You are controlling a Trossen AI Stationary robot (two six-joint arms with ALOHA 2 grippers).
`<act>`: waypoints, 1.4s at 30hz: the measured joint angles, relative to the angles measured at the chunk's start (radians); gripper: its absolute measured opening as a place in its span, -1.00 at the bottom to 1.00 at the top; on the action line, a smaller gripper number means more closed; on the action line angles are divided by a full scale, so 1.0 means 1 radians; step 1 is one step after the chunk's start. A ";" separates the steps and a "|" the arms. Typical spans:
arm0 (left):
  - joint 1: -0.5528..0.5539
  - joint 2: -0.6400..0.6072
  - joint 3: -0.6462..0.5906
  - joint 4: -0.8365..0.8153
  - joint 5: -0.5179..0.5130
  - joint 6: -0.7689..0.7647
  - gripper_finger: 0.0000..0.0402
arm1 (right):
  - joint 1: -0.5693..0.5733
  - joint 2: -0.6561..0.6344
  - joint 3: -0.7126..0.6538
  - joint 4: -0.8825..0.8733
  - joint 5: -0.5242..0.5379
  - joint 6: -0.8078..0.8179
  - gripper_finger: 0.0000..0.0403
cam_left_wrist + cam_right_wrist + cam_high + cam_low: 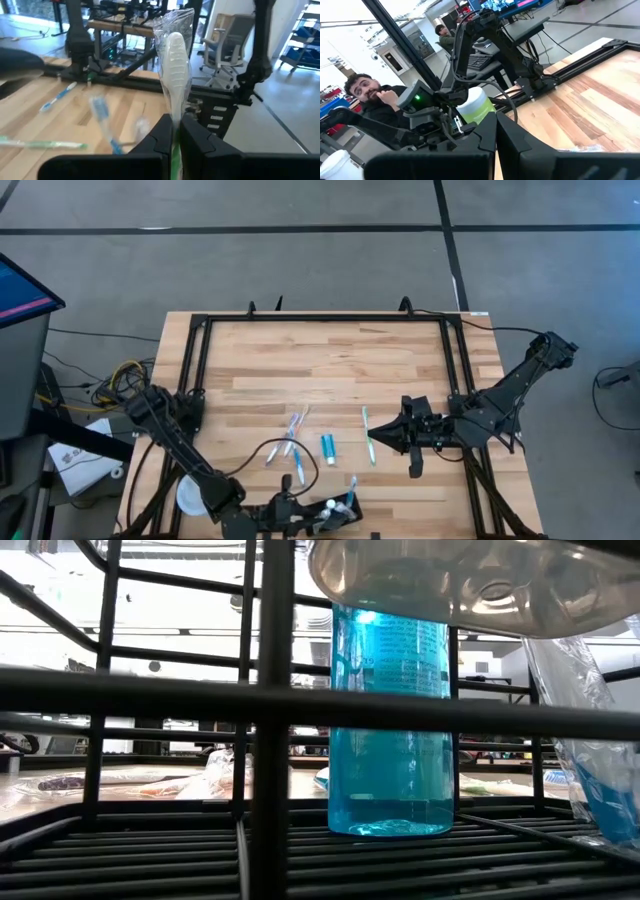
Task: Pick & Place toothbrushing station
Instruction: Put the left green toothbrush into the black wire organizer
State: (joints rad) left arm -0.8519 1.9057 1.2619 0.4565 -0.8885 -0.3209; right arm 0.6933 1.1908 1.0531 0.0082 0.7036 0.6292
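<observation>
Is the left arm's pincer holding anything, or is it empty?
Holding. The left pincer is shut on a wrapped toothbrush, whose white head sticks up between the fingers, near the table's front edge.

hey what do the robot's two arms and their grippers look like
Both arms are dark, nearly black, built of slim jointed links. The left gripper and right gripper each end in two blocky, matte black fingers with angular edges. A thin black cable loops over the table beside the left arm. No markings can be made out.
</observation>
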 joint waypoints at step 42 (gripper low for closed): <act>-0.004 0.104 -0.047 0.017 0.002 -0.161 -0.96 | -0.008 0.000 0.000 0.000 0.000 0.000 -1.00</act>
State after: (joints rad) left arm -0.8562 2.0097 1.2144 0.4736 -0.8863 -0.4819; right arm 0.6849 1.1908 1.0527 0.0082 0.7036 0.6289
